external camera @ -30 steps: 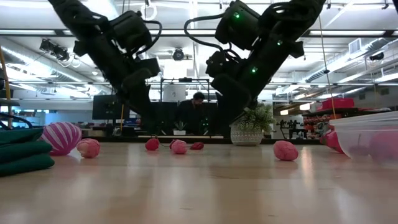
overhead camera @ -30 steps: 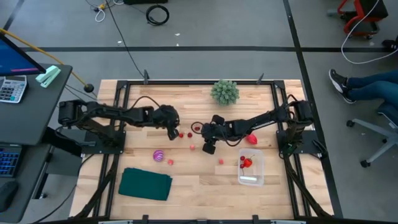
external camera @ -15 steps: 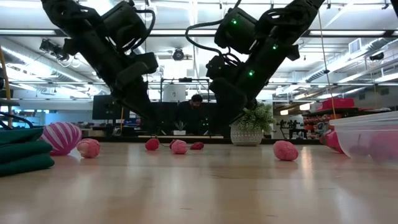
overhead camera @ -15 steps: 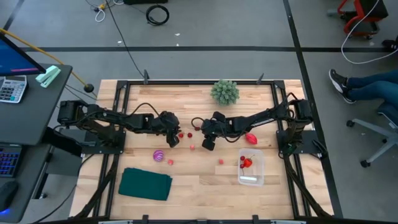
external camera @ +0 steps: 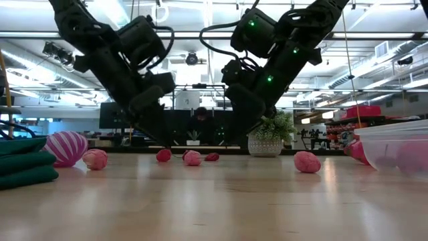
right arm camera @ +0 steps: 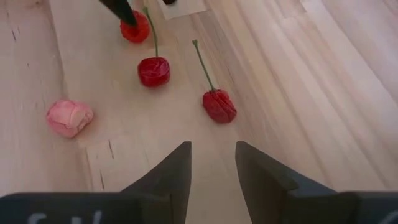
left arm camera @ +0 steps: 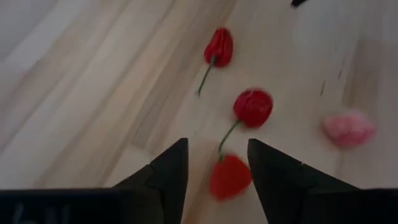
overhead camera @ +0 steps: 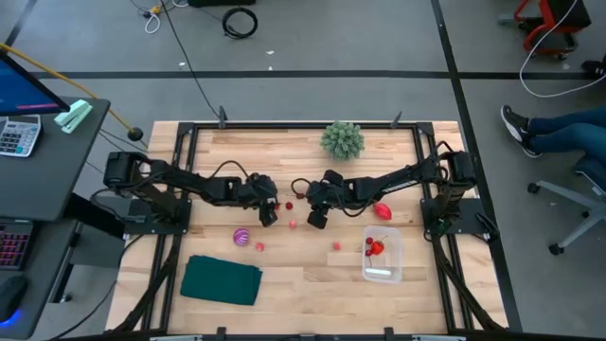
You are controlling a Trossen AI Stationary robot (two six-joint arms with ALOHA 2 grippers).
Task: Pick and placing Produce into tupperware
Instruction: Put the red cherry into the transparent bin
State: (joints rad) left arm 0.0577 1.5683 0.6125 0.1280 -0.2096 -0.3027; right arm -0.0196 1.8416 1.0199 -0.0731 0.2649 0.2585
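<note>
You set the left gripper (left arm camera: 217, 163) open astride a red cherry (left arm camera: 229, 177), ready to grab; the right gripper (right arm camera: 212, 163) hung empty, parted, nearby. The tub (overhead camera: 383, 254) sat well apart.

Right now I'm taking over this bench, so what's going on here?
Two arms are sorting toy produce into the tupperware, which already holds some red pieces. The left gripper is open, its fingers either side of a red cherry on the table. The right gripper hovers open, empty, beside other cherries.

Red cherry (left arm camera: 229, 177) between open tool (left arm camera: 217, 168) fingers
</note>
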